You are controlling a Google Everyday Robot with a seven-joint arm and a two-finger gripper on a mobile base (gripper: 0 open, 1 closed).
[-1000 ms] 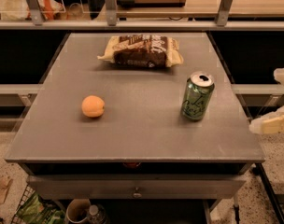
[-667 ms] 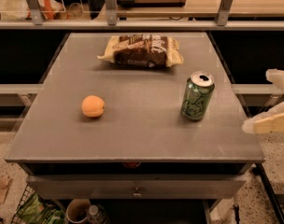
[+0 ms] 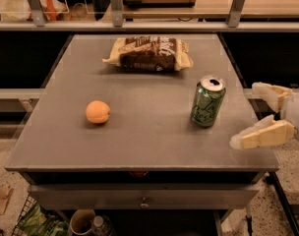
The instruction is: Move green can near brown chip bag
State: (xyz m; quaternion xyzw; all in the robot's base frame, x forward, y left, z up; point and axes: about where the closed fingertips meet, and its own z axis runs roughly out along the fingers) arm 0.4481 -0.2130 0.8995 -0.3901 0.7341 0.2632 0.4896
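The green can (image 3: 207, 101) stands upright on the right half of the grey table (image 3: 139, 136), silver top open. The brown chip bag (image 3: 149, 53) lies flat at the table's far middle, well apart from the can. My gripper (image 3: 247, 114) comes in from the right edge, just right of the can and a little lower in view. Its two cream fingers (image 3: 260, 135) are spread wide apart and hold nothing. It does not touch the can.
A small round orange fruit (image 3: 98, 112) sits on the table's left half. A counter with metal posts (image 3: 115, 6) runs behind the table. Below the front edge is a drawer (image 3: 141, 200) and a basket of items (image 3: 41, 222).
My gripper has moved leftward toward the can, coming further into view over the table's right edge. The can, bag and fruit have not moved.
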